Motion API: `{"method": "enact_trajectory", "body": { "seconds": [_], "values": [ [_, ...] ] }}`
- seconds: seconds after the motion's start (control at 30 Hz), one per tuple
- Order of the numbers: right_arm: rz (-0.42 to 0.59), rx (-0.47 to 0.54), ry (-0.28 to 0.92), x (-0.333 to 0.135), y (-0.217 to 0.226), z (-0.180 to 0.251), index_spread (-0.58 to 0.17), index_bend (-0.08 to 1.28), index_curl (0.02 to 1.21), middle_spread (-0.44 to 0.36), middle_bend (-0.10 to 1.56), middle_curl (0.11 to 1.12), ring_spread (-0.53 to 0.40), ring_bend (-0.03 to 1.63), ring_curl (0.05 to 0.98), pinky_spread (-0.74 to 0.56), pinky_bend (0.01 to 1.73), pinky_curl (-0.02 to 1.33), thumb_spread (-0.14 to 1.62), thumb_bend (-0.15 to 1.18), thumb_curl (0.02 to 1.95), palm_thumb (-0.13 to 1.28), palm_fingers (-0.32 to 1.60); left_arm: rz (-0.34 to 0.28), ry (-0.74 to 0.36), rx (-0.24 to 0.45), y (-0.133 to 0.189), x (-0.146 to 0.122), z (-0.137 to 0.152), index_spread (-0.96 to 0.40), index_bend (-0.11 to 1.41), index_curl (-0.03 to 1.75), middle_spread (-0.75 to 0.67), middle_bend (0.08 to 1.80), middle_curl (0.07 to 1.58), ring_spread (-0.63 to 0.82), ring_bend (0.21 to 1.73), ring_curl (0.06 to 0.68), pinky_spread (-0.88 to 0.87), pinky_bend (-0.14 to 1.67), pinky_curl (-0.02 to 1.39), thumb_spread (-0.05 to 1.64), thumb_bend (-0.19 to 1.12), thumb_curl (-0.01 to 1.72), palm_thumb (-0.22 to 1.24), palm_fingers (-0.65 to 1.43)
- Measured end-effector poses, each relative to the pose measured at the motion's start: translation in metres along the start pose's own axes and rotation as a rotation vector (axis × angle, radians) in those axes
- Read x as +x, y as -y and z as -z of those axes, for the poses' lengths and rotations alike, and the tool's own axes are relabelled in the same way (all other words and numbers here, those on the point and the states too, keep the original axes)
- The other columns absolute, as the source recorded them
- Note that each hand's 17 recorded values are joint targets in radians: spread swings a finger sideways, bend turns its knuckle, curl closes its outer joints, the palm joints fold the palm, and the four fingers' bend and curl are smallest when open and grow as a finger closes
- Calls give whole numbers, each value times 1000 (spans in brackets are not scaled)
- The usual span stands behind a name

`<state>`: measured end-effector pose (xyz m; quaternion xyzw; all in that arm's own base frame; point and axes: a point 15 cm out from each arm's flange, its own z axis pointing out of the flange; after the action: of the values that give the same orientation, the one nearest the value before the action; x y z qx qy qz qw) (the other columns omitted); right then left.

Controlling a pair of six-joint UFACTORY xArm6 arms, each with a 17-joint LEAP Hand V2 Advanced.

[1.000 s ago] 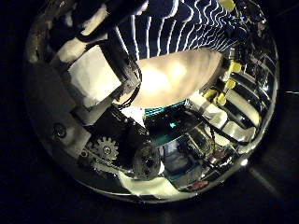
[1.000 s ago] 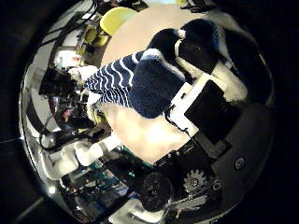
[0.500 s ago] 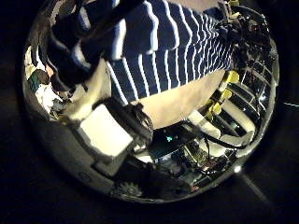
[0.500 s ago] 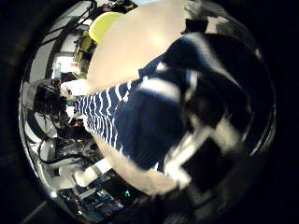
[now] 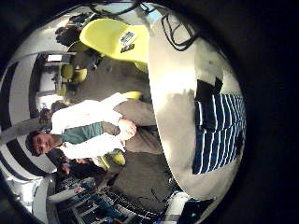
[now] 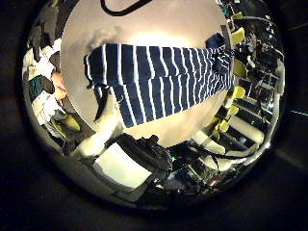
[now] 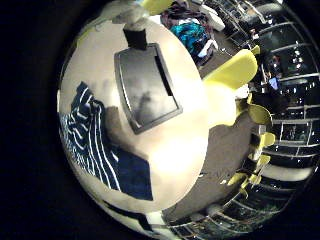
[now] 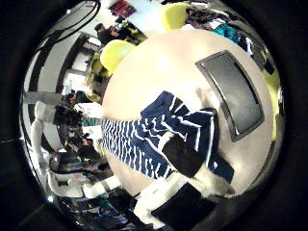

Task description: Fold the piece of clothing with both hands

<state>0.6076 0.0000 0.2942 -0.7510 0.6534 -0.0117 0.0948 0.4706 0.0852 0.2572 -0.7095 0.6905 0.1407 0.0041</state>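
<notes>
The left hand (image 6: 120,154) is built of blocky white shells joined by black segments, with one pale, rounded finger (image 6: 104,123) showing. The right hand (image 8: 178,188) shows a flat black panel edged in white and a chunky black finger (image 8: 181,152).

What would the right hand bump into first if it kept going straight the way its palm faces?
Most likely the striped garment spread on the round table; the right hand has a finger over it. Depth is unclear.
</notes>
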Motion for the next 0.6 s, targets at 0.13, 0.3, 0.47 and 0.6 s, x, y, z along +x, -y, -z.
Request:
{"method": "enact_trajectory", "body": {
  "seconds": [0.13,0.3,0.47,0.6],
  "values": [
    [-29,-113,23,15,-33,-4,-308,165,408,-65,442,477,-2,829,411,368,647,564,1269,-32,370,484,237,-17,-5,-13,-23,3,-2,-88,161,671,65,187,595,-113,955,389,-258,738,705,1153,-21,419,568,85],
    [-71,-266,50,37,-76,-20,-261,169,391,-22,407,456,29,802,398,389,637,544,1210,-43,337,367,168,-52,-35,0,-39,20,-2,-67,167,604,84,190,549,-100,933,374,-224,710,688,1158,-20,410,560,103],
    [-31,-373,44,42,-106,-55,-251,177,376,11,348,423,73,727,361,398,618,511,1147,-23,327,348,93,-70,-58,6,-52,31,3,-56,167,548,91,190,509,-95,917,362,-204,693,673,1164,-19,403,554,121],
    [48,-462,-23,50,-127,-69,-287,189,370,8,302,396,100,643,325,379,551,468,1112,-16,328,379,24,-85,-61,7,-60,35,7,-53,172,510,93,190,481,-93,906,353,-193,675,660,1165,-19,397,549,134]
  ]
}}
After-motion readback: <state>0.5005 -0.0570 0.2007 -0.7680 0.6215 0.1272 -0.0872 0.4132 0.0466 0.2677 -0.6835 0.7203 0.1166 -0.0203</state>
